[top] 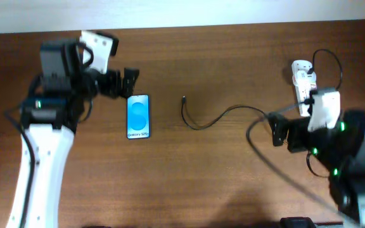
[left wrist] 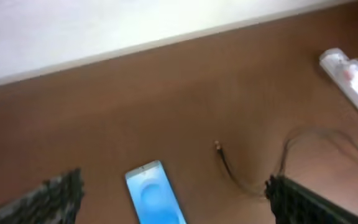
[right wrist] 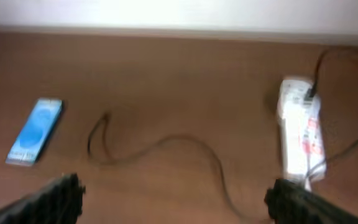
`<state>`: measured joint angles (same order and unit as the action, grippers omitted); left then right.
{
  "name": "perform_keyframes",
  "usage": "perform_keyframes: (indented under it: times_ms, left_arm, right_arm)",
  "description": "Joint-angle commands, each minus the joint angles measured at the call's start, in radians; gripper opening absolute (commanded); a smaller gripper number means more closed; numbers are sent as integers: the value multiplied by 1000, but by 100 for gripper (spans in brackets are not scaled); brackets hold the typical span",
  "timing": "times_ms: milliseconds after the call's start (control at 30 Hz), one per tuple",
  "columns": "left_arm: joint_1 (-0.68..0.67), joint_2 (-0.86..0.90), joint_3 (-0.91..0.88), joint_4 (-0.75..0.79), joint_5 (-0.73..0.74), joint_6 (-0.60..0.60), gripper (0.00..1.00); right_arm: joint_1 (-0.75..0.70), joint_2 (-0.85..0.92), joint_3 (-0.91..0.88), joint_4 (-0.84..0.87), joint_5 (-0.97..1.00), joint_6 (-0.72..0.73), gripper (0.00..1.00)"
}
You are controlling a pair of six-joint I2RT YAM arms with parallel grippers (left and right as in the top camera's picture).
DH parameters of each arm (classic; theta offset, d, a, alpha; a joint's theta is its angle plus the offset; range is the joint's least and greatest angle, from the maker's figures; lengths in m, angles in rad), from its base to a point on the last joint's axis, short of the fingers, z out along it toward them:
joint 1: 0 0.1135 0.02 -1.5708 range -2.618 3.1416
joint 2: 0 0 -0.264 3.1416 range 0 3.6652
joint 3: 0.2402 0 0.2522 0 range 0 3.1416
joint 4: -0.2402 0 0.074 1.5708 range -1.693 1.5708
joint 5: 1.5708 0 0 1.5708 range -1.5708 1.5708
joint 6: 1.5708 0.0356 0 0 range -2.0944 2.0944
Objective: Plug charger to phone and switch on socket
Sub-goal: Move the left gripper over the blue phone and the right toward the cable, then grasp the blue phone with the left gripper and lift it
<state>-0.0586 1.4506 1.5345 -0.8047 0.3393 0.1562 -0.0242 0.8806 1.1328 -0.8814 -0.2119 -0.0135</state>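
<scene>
Overhead view: the left gripper is spread wide and holds nothing. The phone lies flat on the surface just beside it at 6 o'clock, with its screen lit blue. The charger is unplugged, and its connector tip rests at 3 o'clock of the phone, apart from it. The right gripper is also wide and empty. The socket lies near it at 1 o'clock. Switch position cannot be determined.
</scene>
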Motion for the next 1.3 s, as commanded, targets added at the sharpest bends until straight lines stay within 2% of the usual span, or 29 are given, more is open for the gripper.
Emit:
perform_keyframes:
  times_ms: [0,67,167,200,233,267,367,467,667,700,800,1033,1167,1200,1233,1267]
  left_arm:
    - [3,148,193,-185,13,18,99]
    - [3,181,190,-185,11,17,99]
    - [-2,209,188,-178,12,17,100]
    - [-20,237,188,-201,-33,2,99]
    - [-58,286,188,-219,-188,-126,99]
    - [-76,316,188,-224,-258,-200,99]
    - [-99,446,188,-232,-270,-328,99]
    - [-101,571,185,-278,-211,-328,99]
    - [-144,745,184,-270,-211,-331,99]
    - [-143,758,183,-274,-277,-389,99]
    - [-142,760,183,-273,-312,-406,99]
    - [-130,760,124,-220,-344,-273,100]
    - [-127,760,48,-138,-287,-270,100]
    - [-126,760,47,-138,-288,-270,97]
    - [-127,760,47,-131,-287,-272,77]
    - [-127,760,48,-130,-287,-275,75]
  right_arm:
    - [5,200,179,-165,-20,48,98]
    - [5,297,203,-186,-21,49,98]
    - [5,436,203,-182,-185,48,98]
    - [5,476,203,-174,-185,37,98]
    - [5,505,203,-176,-185,37,98]
    - [5,525,203,-180,-189,37,98]
    - [5,551,203,-182,-188,37,98]
    - [5,551,203,-179,-188,37,98]
    - [5,551,203,-178,-188,37,98]
    - [5,551,203,-178,-188,37,98]
    - [5,551,201,-178,-188,37,98]
    - [5,551,201,-186,-188,37,98]
    - [5,551,201,-186,-184,37,98]
    - [5,551,201,-186,-184,37,99]
    - [5,551,201,-186,-184,37,98]
    - [5,551,201,-186,-184,37,98]
